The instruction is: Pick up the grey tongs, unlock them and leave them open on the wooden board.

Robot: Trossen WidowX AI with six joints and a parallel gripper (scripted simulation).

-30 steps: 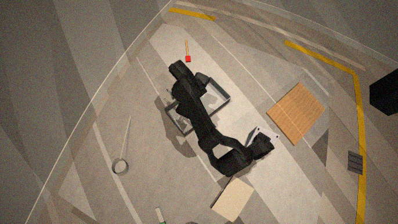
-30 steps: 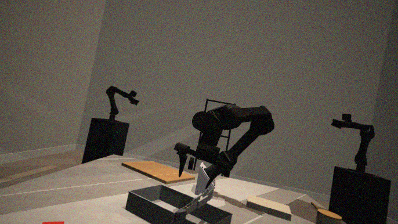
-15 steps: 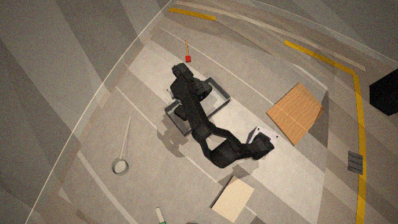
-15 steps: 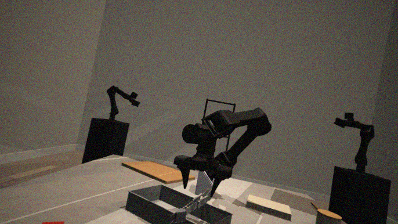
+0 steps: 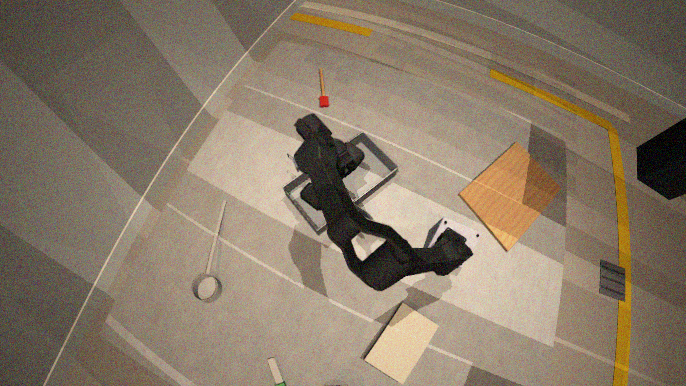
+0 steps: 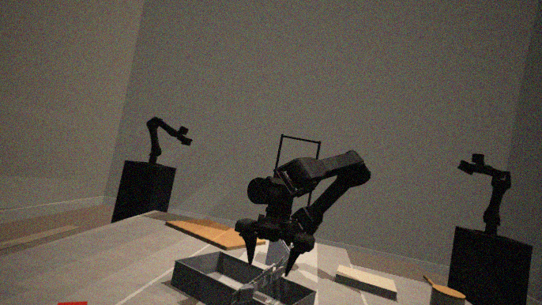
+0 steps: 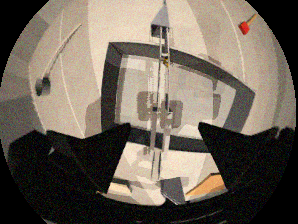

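The grey tongs (image 6: 244, 292) (image 7: 161, 21) lie across the roasting tin (image 5: 380, 184) (image 6: 190, 281) (image 7: 107, 92), crossing its walls. In the wrist view their two long arms run close together, almost parallel, up the picture; the arm hides most of them in the top view. My gripper (image 6: 269, 269) (image 7: 165, 125) is open and empty, pointing down just above the tongs, one finger to each side of them. The wooden board (image 5: 500, 197) (image 6: 213, 235) (image 7: 207, 186) lies flat on the table with nothing on it. Whether the lock is engaged cannot be seen.
A pale block (image 5: 402, 345) (image 6: 367, 278) lies near the arm's base. A round, long-handled item (image 5: 207, 288) (image 7: 43, 86) lies on the other side of the tin from the board. A red-headed tool (image 5: 324, 101) (image 7: 244, 28) lies beyond the tin.
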